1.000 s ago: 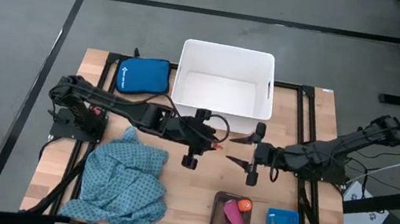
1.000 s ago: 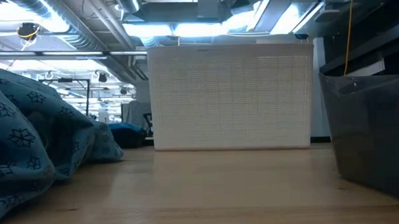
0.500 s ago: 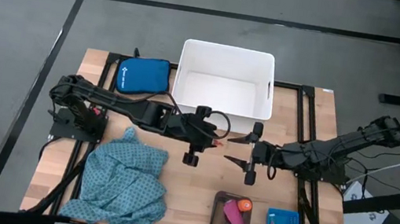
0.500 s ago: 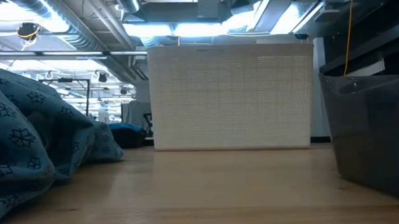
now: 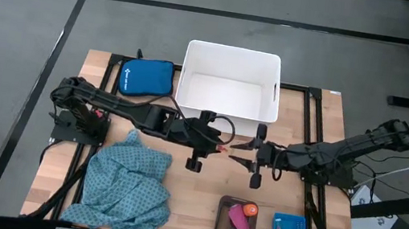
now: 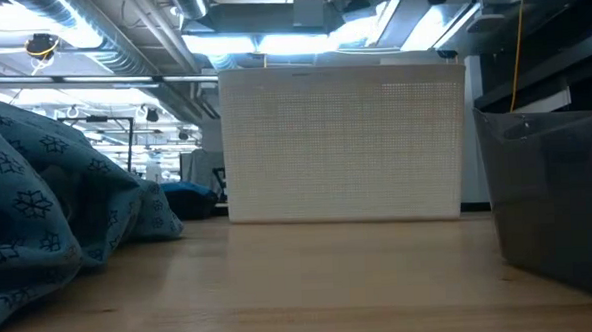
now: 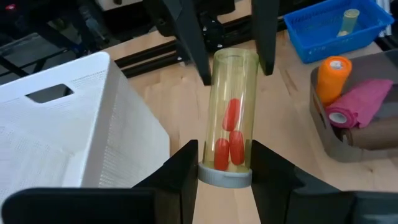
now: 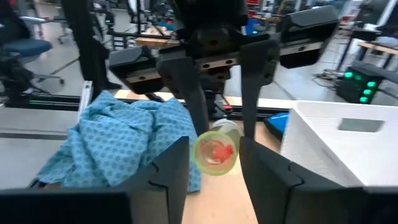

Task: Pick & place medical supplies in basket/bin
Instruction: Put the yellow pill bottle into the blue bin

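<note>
From above, the left pincer [image 5: 220,144] and right pincer [image 5: 241,153] are meeting mid-counter [image 5: 200,195] before the big white rectangular plastic tub [image 5: 229,86].

Left wrist camera: the left pincer [image 7: 224,163] is clamping a clear yellowish cylindrical vial with red capsules [image 7: 231,127].

Right wrist camera: the right pincer [image 8: 214,163], fingers apart, is flanking the vial [image 8: 216,151] near the teal-blue dotted cloth [image 8: 118,140].

Grey concrete floor [image 5: 25,6], ceiling lights [image 6: 301,41]
</note>
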### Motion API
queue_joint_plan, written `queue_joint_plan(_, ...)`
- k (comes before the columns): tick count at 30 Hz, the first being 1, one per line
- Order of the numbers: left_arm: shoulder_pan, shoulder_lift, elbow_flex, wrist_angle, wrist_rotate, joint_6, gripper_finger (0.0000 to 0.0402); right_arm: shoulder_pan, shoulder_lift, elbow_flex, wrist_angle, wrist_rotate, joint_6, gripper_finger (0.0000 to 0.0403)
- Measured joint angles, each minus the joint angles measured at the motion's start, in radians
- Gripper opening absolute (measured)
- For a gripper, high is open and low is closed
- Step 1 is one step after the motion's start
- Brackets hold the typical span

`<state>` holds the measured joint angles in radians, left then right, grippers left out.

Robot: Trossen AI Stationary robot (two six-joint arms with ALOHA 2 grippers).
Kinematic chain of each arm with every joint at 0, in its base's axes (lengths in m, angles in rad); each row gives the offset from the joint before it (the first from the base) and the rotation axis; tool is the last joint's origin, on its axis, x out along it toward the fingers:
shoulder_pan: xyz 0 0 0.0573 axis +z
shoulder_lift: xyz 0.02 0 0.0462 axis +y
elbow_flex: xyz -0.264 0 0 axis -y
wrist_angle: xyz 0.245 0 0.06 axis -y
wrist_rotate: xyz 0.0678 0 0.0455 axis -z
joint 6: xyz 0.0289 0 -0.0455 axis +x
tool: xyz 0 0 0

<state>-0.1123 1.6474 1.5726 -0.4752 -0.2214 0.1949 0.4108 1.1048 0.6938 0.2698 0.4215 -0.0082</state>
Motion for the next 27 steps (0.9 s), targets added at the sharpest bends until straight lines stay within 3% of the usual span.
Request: queue_joint_plan(27, -0.008, 0.000, -0.002, -0.014, -0.001, 0.010, 0.0126, -0.038, 0.024, 0.000, 0.000, -0.010, 0.001, 0.0117)
